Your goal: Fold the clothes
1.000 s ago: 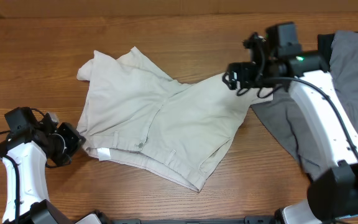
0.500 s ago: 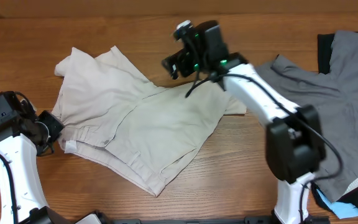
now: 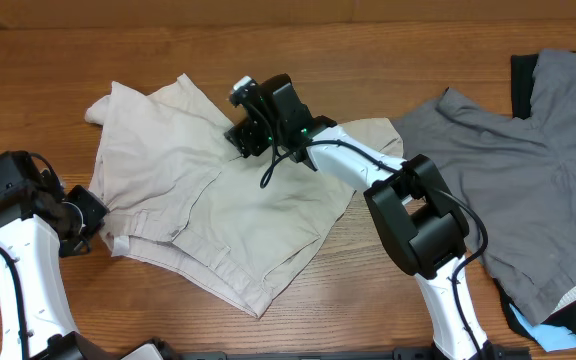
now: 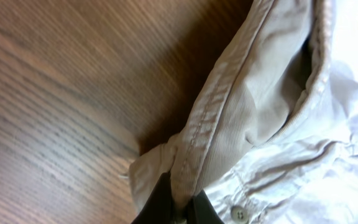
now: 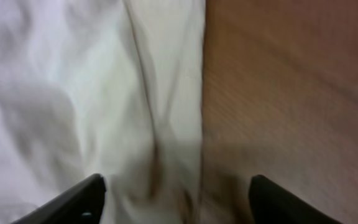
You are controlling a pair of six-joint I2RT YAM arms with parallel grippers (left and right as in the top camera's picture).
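Observation:
The clothes, beige shorts (image 3: 218, 205), lie spread and creased on the left half of the wooden table. My left gripper (image 3: 88, 213) is at their left edge. In the left wrist view my left gripper (image 4: 180, 210) is shut on a folded bit of the shorts' (image 4: 272, 106) waistband seam, with a button just to the right. My right gripper (image 3: 244, 130) hovers over the upper middle of the shorts. In the right wrist view my right gripper (image 5: 176, 199) is open, its fingers wide apart above a hem of the shorts (image 5: 79, 93) where cloth meets bare wood.
A grey garment (image 3: 513, 190) covers the right side of the table. A black fabric piece (image 3: 521, 72) shows at its top edge and again at the bottom right corner. My right arm (image 3: 368, 165) stretches across the shorts' right part.
My right gripper has swept left from the shorts' right edge to their upper middle, and its jaws have narrowed a little. The shorts and my left gripper have shifted left.

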